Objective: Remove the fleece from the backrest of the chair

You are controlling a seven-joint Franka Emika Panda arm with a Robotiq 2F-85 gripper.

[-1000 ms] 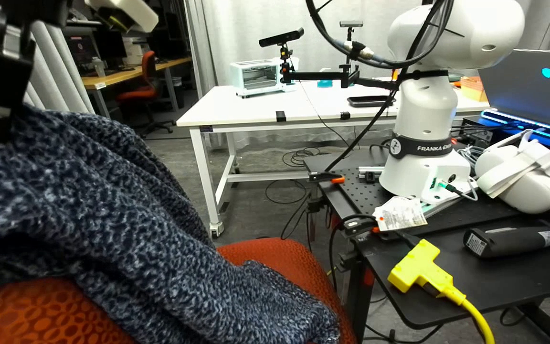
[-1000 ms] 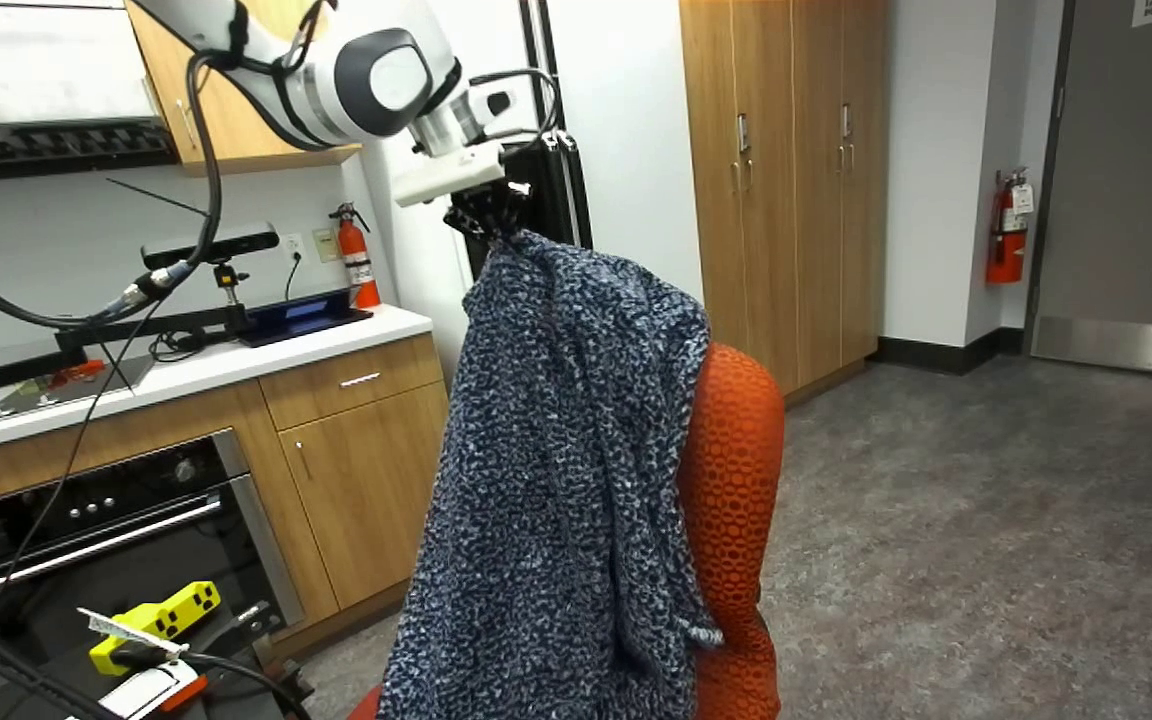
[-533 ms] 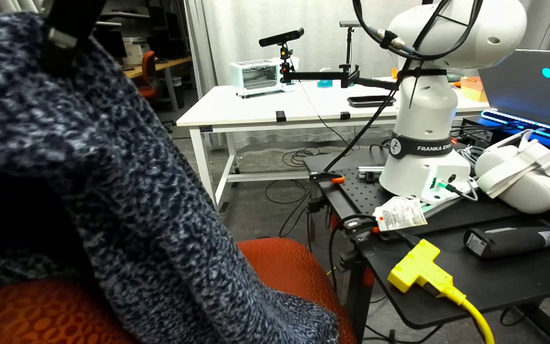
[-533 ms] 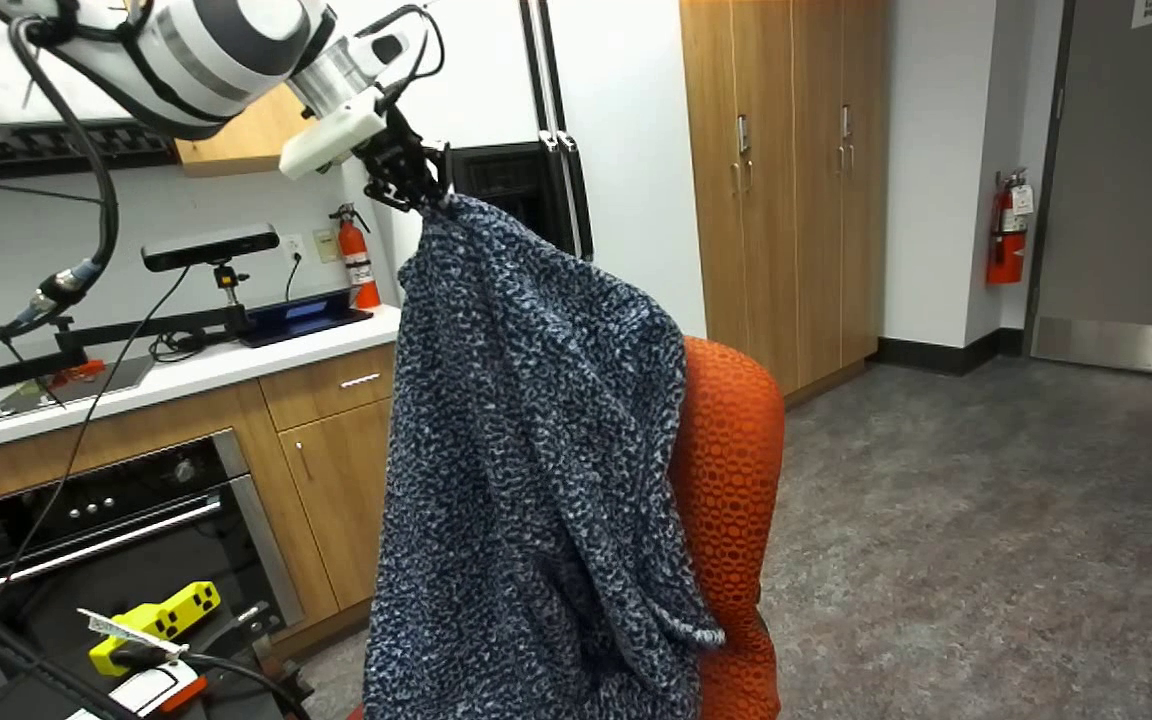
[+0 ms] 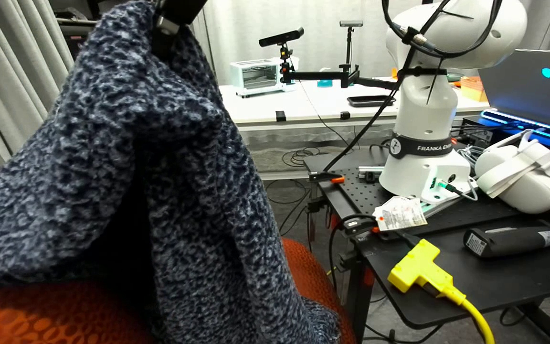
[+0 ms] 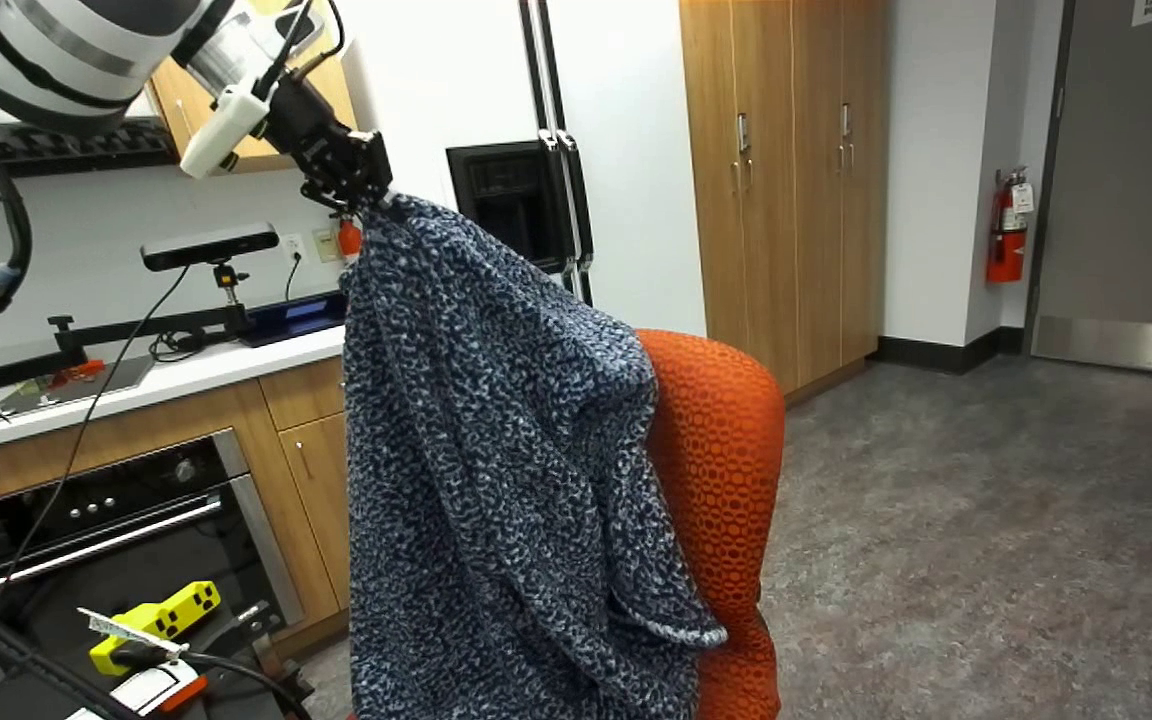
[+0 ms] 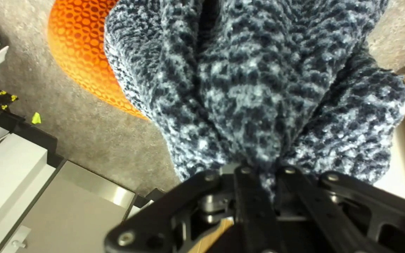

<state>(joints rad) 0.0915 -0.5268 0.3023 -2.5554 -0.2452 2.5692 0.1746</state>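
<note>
Wrist view: gripper (image 7: 265, 172) pinching a bunched fold of fleece (image 7: 244, 95); orange chair (image 7: 83, 49) toward upper left. In an exterior view: fleece hangs from the gripper, pinched part above the backrest (image 6: 721, 460), lower part overlapping it, backrest's right side showing. In an exterior view: fleece peaks at the gripper, tented over backrest, dark hollow underneath; yellow outlet block (image 5: 420, 267) on black table (image 5: 490, 286).

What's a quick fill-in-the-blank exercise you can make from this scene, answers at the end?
The gripper is clamped on the ____ to be removed.
In the wrist view, the chair shows in the picture's ____-hand half.
In both exterior views, the outlet block is coloured ____.
Missing words: fleece; left; yellow.
</note>
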